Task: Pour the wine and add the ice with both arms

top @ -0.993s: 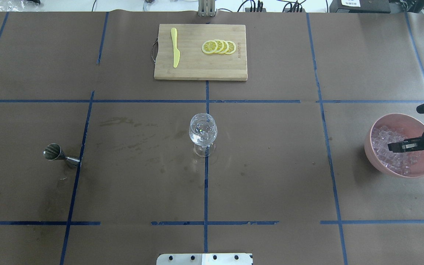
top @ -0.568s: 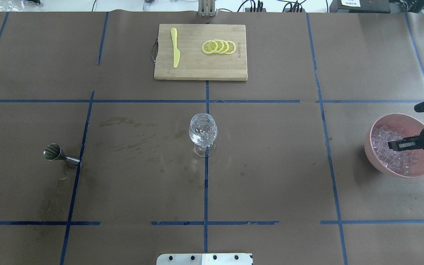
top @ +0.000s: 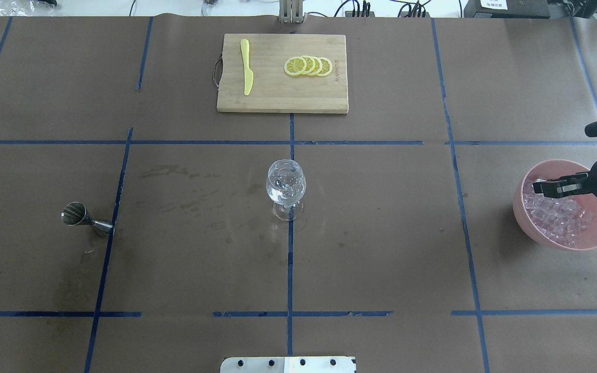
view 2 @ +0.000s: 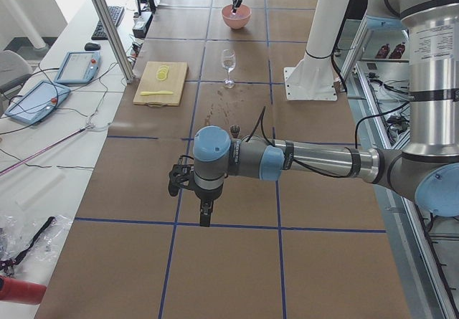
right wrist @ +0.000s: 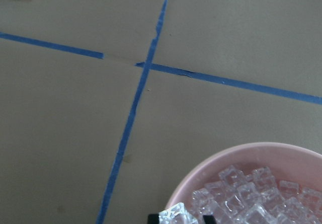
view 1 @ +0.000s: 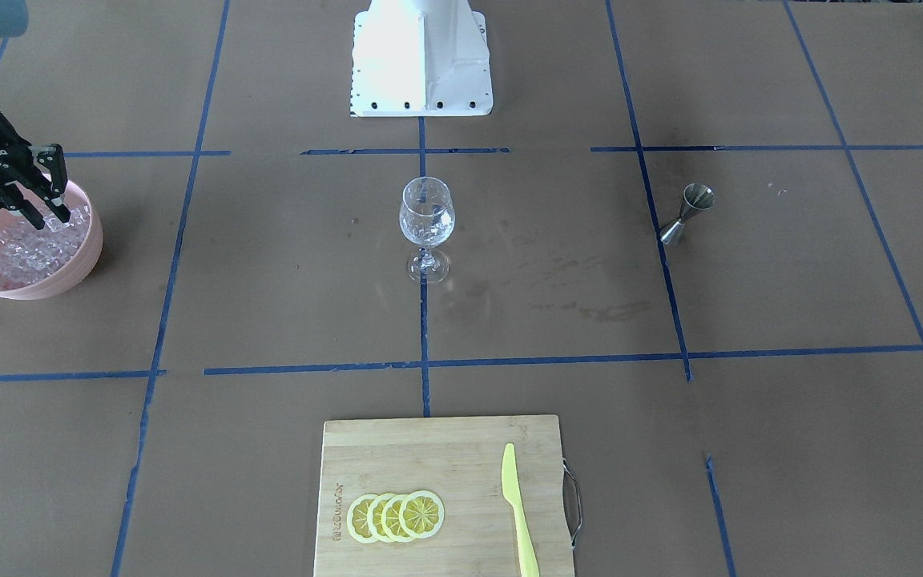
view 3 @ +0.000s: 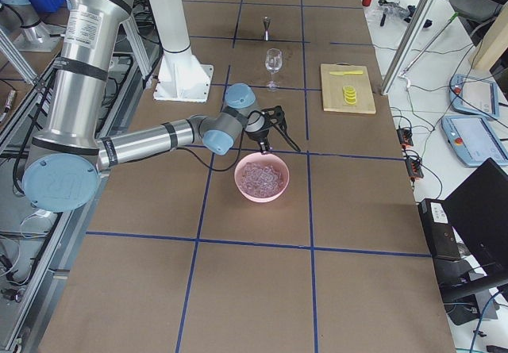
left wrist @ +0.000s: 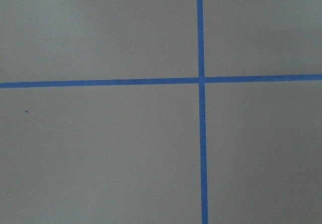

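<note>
My right gripper [top: 538, 186] hangs over the far part of the pink bowl [top: 519, 209]. It is shut on one clear ice cube [right wrist: 175, 215], held just above the heap of ice [top: 558, 218]. The front view shows the cube [view 1: 56, 223] between the fingertips. The wine glass [top: 286, 186] stands upright at the table's centre with several clear cubes in its bowl. My left gripper [view 2: 205, 217] shows only in the exterior left view, low over bare table; I cannot tell whether it is open or shut. The left wrist view shows only brown paper and blue tape.
A steel jigger [top: 77, 216] stands on the left side. A bamboo cutting board [top: 278, 98] at the far centre holds lemon slices [top: 308, 66] and a yellow knife [top: 246, 67]. The white robot base [view 1: 421, 60] is at the near edge.
My right gripper has risen out of the ice heap and moved toward the bowl's far rim, carrying one cube. The glass, jigger and board have not moved.
</note>
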